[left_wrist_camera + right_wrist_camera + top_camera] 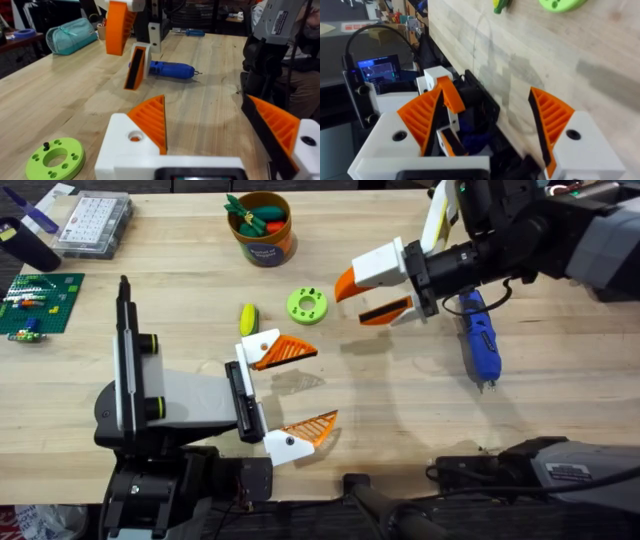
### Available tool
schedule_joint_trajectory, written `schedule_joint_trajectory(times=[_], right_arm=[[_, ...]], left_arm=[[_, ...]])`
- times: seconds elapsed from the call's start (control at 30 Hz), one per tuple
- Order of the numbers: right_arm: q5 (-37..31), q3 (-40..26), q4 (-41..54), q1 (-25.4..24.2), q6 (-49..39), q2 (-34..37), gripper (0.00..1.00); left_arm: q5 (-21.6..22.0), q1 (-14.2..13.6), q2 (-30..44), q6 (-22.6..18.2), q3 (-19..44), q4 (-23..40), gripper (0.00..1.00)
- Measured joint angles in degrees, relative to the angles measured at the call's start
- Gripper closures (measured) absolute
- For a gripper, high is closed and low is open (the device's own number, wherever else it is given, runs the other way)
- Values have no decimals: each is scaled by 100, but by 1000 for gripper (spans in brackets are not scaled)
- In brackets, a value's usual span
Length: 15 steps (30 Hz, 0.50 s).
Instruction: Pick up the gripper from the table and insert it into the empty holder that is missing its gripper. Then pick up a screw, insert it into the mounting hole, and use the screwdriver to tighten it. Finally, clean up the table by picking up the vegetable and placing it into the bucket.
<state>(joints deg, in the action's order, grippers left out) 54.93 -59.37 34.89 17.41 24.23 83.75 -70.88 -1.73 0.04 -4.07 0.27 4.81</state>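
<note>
Across the table point(400, 400) you have most of the job ahead of you, judging by how things lie. The grey-white left arm lies low along the near left side, and its black holder point(240, 395) seems to carry an orange finger at each end. The gripper point(278, 350) looks seated at the far end rather than loose on the wood. Its ribbed wedge points toward the table's right side, long axis level and away from the arm's base. From the left wrist camera its mounting hole point(135, 136) reads as unfilled, though the view is too close for me to be sure, so count the screw step as pending. The left gripper point(322, 385) has its fingers spread wide with nothing between them. Your right gripper point(350, 308) hovers past the middle, fingers parted and empty. The bucket point(262, 230) stands at the far edge, holding other toy vegetables. The screwdriver point(480, 340) lies flat on the right, untouched, its long axis running far to near and its metal tip toward you. The green disc point(303, 305) may hold a screw point(46, 145). The vegetable point(248, 318) lies on the table just left of the disc, so cleanup remains.
</note>
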Motion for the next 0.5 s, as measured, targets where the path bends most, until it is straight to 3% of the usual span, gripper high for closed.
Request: schedule_joint_trajectory(times=[0.5], right_arm=[[-1, -79, 354, 0, -558, -19, 18]], left_arm=[[14, -1, -1, -1, 0, 38, 10]])
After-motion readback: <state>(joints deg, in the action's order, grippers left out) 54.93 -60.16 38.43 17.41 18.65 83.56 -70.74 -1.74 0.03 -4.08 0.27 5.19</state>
